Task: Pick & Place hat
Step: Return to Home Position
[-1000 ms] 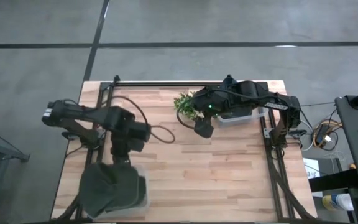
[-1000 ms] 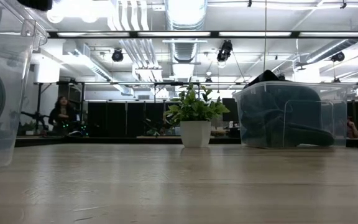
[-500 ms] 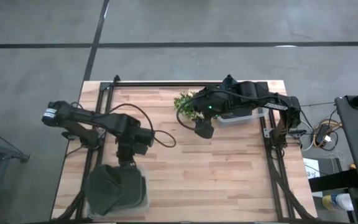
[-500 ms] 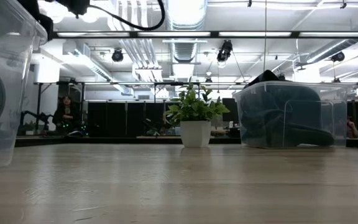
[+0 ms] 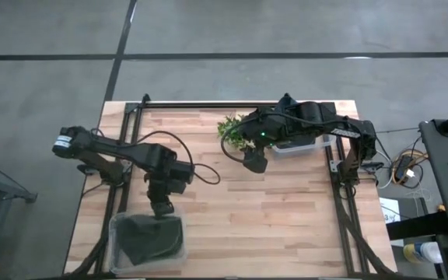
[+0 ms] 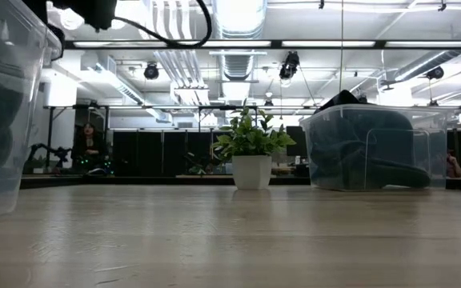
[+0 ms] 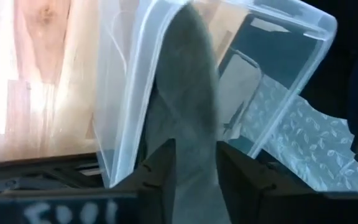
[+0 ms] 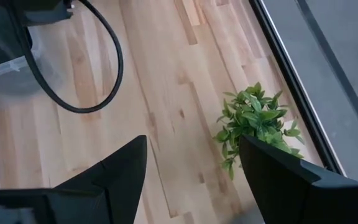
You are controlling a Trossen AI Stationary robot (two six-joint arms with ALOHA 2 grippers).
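A black cap (image 5: 142, 237) is seen inside the near transparent bin (image 5: 114, 233), which is cut off in the low view. The left gripper (image 5: 162, 208) is held near its rim, fingers parted, nothing grasped. The far bin (image 6: 374, 112) is largely hidden under the right arm (image 5: 317, 120); its dark contents cannot be distinguished. The right gripper (image 5: 253, 162) is spread empty near the plant (image 5: 232, 132).

Light wooden surface (image 5: 271, 202), planks running side to side, and three things stand on it. A transparent bin (image 5: 183, 237) sits at the near left corner, tight to the edge. On the far side there's a small potted plant (image 5: 232, 131) in a white pot. Just to its right is a second transparent bin (image 5: 295, 148), partly hidden from above.
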